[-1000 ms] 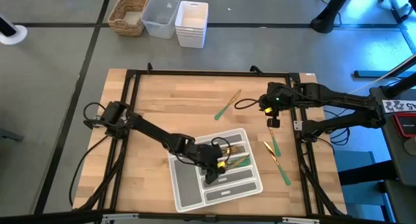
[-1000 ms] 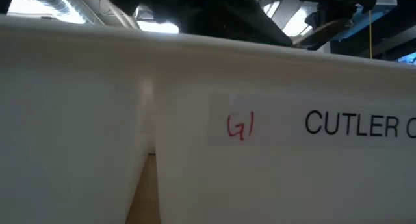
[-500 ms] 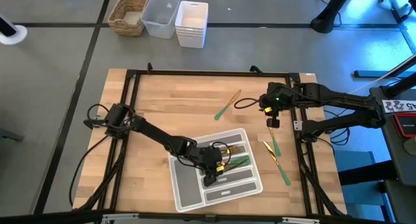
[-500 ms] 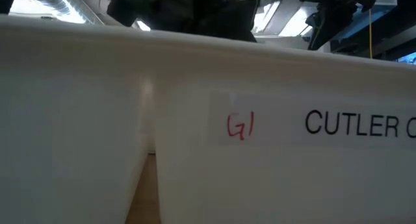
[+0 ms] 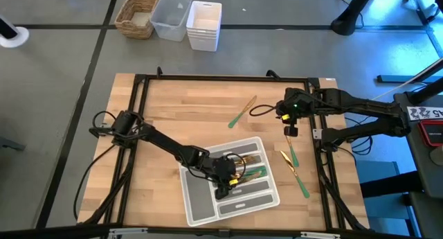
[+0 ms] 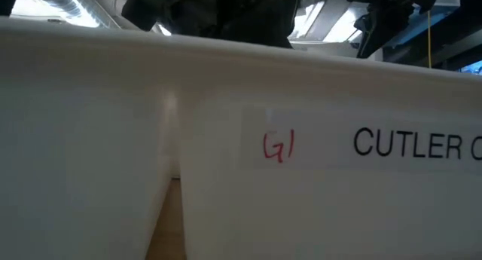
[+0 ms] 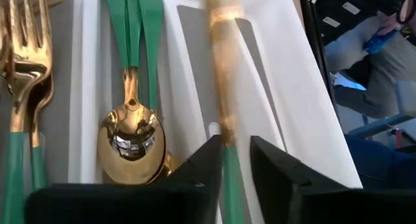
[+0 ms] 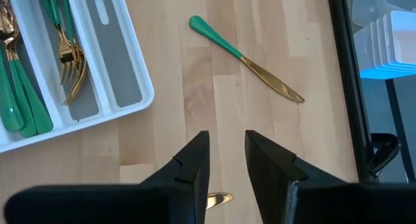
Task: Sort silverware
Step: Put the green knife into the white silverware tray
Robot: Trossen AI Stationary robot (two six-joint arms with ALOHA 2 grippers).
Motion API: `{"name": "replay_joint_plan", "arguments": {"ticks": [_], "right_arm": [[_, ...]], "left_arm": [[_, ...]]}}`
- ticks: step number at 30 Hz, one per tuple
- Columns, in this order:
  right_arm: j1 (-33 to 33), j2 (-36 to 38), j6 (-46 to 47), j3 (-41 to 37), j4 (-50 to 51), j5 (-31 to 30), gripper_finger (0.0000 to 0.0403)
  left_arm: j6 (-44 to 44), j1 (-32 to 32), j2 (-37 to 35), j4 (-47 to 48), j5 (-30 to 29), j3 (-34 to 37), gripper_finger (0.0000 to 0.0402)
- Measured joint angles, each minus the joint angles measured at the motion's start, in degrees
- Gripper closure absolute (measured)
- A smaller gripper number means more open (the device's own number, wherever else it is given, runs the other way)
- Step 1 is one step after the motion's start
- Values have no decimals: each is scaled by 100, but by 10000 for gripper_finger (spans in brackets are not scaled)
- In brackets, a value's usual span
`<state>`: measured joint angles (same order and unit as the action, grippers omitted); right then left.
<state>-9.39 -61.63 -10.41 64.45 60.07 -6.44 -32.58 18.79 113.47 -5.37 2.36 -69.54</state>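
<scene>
Left pincer [image 7: 237,160], low over the grey tray [image 5: 197,197] near the desk's front edge, has its fingers parted on either side of a knife [image 7: 221,87] whose green handle runs between them; whether the pads touch it cannot be told. The knife lies along a narrow tray slot, beside stacked spoons [image 7: 130,136] and forks [image 7: 23,62] in neighbouring slots.

Right pincer [image 8: 226,160] hovers empty, fingers slightly parted, over bare desk [image 5: 173,107] toward the right rail.

Progress, as judged: well along. Several forks, spoons and at least one knife already sit sorted by kind. Left outside the tray: one knife [image 5: 241,112] toward the desk's far side, and two pieces [image 5: 294,166] between tray and right rail.

Clearance: the tray's raised dividers hem the left pincer closely, so a straight lift looks safest. The desk's middle and left side are open; the right-hand pieces lie close to the black frame rail [image 5: 325,176], leaving little lateral room.
</scene>
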Motion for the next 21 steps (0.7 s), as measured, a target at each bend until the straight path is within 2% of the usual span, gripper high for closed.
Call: {"name": "replay_joint_plan", "arguments": {"ticks": [6,10,16,21], "right_arm": [[0,0,193,0,0,2,304],[1,0,1574,0,97,-52,304],[4,-7,3539,-266,800,-504,304],[4,-13,4469,-993,866,-446,304]], "left_arm": [[107,-35,0,-11,-132,0,266],[100,-123,-3,-1,-12,0,254],[9,-428,-152,36,773,2,260],[139,-753,-409,-16,1582,0,264]]}}
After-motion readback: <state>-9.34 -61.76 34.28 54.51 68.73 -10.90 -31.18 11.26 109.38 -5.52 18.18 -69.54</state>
